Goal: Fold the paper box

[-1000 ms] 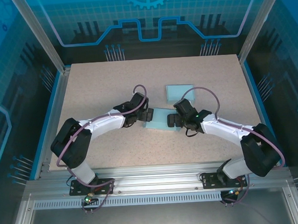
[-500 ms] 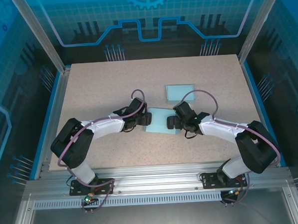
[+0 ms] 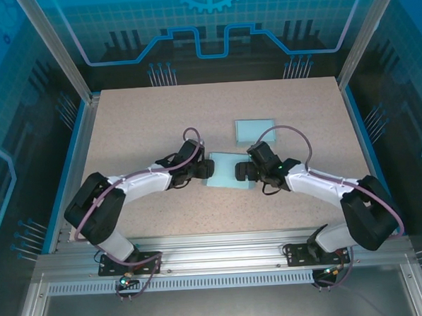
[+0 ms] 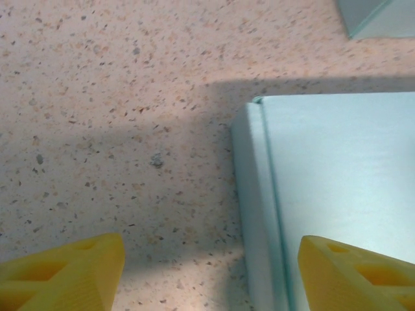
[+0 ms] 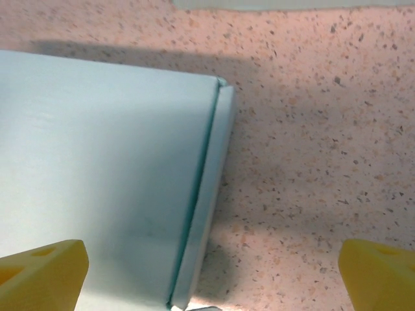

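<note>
Blue box (image 4: 337, 194) crease (image 4: 272, 194): wrist cams.

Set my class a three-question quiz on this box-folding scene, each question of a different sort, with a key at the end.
1. True or false: the right gripper is shut on the paper box.
2. Where is the second light-blue piece? A) on top of the box; B) on the table, beyond the box and apart from it; C) hanging off the table's edge.
3. How many light-blue paper pieces lie on the table?
Key: 1 false, its jaws stand wide open; 2 B; 3 two.
</note>
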`<state>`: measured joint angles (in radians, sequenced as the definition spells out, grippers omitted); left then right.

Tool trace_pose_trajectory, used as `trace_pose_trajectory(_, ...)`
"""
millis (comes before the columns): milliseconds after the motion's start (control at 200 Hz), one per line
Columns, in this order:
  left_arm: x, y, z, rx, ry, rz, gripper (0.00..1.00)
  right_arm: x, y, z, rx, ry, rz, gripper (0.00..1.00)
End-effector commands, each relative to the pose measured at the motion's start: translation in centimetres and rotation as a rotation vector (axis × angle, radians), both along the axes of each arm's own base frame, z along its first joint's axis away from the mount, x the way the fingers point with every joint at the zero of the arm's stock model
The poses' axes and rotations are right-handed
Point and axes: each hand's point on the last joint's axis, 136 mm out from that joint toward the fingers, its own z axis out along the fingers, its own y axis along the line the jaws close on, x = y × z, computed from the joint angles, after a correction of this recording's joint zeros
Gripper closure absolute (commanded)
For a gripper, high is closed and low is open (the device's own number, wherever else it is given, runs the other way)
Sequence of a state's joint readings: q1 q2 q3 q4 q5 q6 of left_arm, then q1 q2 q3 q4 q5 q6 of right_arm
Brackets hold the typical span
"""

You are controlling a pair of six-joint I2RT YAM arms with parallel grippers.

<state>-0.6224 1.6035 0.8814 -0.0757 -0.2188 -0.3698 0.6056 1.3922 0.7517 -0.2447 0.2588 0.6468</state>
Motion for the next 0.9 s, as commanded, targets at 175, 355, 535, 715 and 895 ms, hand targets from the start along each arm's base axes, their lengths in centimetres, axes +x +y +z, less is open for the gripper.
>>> trace_pose_trajectory(175, -0.1, -0.9, 1.3, -0.122, 0.013, -0.011, 0.28, -0.7, 0.5, 1.0, 0.076, -0.025, 0.034, 0.02)
trace_pose_trajectory(355, -0.3, -0.8, -0.7, -0.122, 0.069, -0.008, 0.29, -0.9, 0.6, -0.3, 0.066, 0.006, 0.047, 0.04)
trace_pose_trajectory(535, -0.6, 0.0, -2.4, -0.099, 0.107, 0.01, 0.3, -1.2, 0.8, -1.8, 0.059, 0.043, 0.063, 0.07)
trace_pose_trajectory(715, -0.8, 0.5, -4.0, -0.076, 0.141, 0.026, 0.34, -1.3, 0.8, -3.0, 0.037, 0.071, 0.06, 0.07)
trace_pose_trajectory(895, -1.0, 0.9, -5.2, -0.058, 0.169, 0.041, 0.35, -1.4, 0.4, -4.3, -0.003, 0.11, 0.048, 0.08)
